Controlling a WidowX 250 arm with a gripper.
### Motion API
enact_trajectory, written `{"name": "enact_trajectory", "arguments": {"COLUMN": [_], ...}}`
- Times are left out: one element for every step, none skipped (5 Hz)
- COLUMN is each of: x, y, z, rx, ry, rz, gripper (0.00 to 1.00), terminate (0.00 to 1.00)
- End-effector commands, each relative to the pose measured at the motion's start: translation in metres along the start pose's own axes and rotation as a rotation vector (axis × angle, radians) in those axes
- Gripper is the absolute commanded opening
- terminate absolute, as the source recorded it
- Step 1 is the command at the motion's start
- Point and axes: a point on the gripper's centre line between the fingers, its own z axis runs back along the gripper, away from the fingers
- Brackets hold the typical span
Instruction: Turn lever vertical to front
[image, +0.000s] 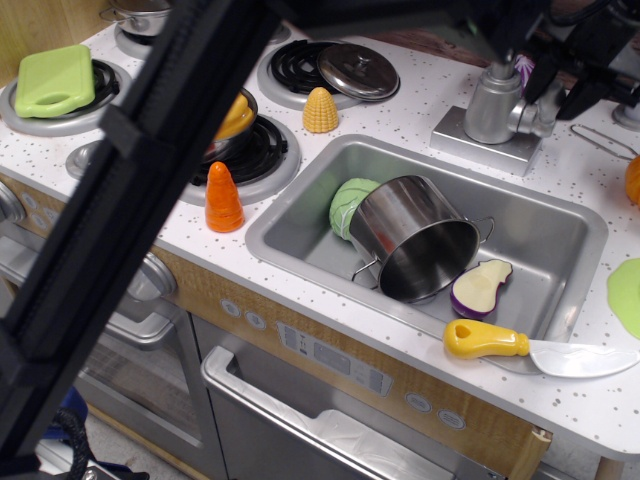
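White speckled toy-kitchen countertop (400, 112): fills most of the view, carries stove burners at left and a basin at right.

Black robot arm (130, 200): cuts diagonally from lower left up to the top edge, blurred and close to the camera.

Rectangular grey sink basin (300, 218): sits sunk into the counter, right of centre.

Shiny steel pot (415, 238): lies on its side inside the sink, mouth toward the front, touching a round green cabbage (345, 205) on its left.

Stout grey cylindrical faucet body (493, 100): stands upright on a square grey base behind the sink's back rim.

Black gripper (565, 95): hangs just right of the faucet, dark fingers close around the handle area; cannot tell whether clenched or released, since the tips blend into shadow.

Yellow-handled plastic knife (540, 352): rests across the sink's front right rim.

Purple-skinned eggplant half (480, 288): lies cut face up in the sink, beside the pot.

Orange cone-shaped carrot (223, 198): stands upright left of the sink.

Slim silver-grey paddle lever (543, 112): joins the faucet's right side by a short stub, points upward, mostly hidden behind the gripper's fingers.
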Motion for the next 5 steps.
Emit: {"name": "enact_trajectory", "arguments": {"x": [0.000,-0.007,-0.008,-0.007,-0.005], "y": [0.013,0.009,0.004,0.002,0.005], "z": [0.030,0.010,-0.004,-0.012,-0.007], "rx": [-0.083,-0.153,-0.193,-0.208,-0.180], "ry": [-0.035,-0.011,0.016,0.018,0.000], "rz": [0.063,0.062,0.055,0.045,0.015], "gripper": [0.00,0.00,0.00,0.00,1.00], "terminate": [0.00,0.00,0.00,0.00,1.00]}}
